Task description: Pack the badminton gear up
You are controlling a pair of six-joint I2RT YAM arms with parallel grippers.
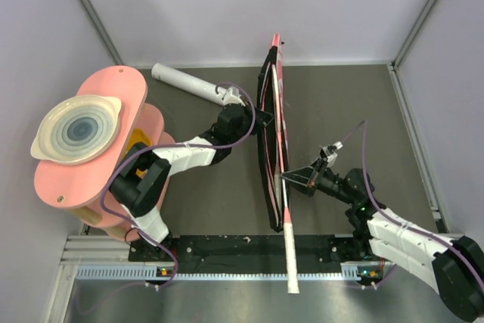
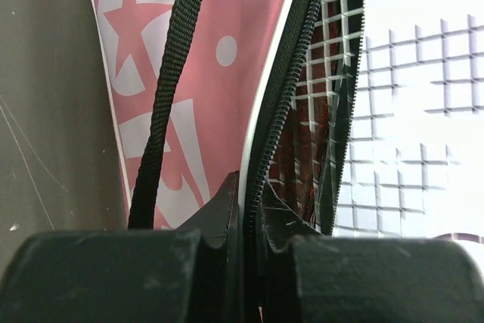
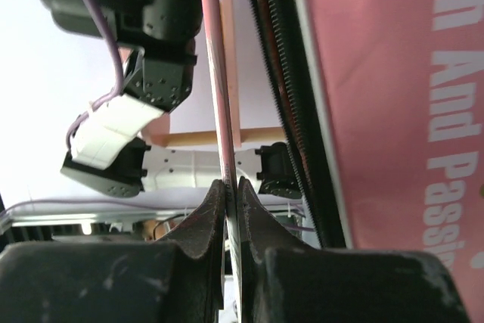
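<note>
The left end effector [image 2: 243, 213] pinches bag [image 2: 215, 111] rim; right end effector [image 3: 231, 206] apparently clamps racket [image 3: 215, 73] shaft.

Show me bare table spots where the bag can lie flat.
Widest bare patch: far right, between the upright bag, the back wall and the right arm. A smaller one: between the left arm, bag and front rail. Crowded: left side, pink boards, white tube.

right fingers [image 3: 198, 226] pinch racket shaft [image 3: 215, 88] | pink bag [image 3: 393, 73] just right of shaft
</note>
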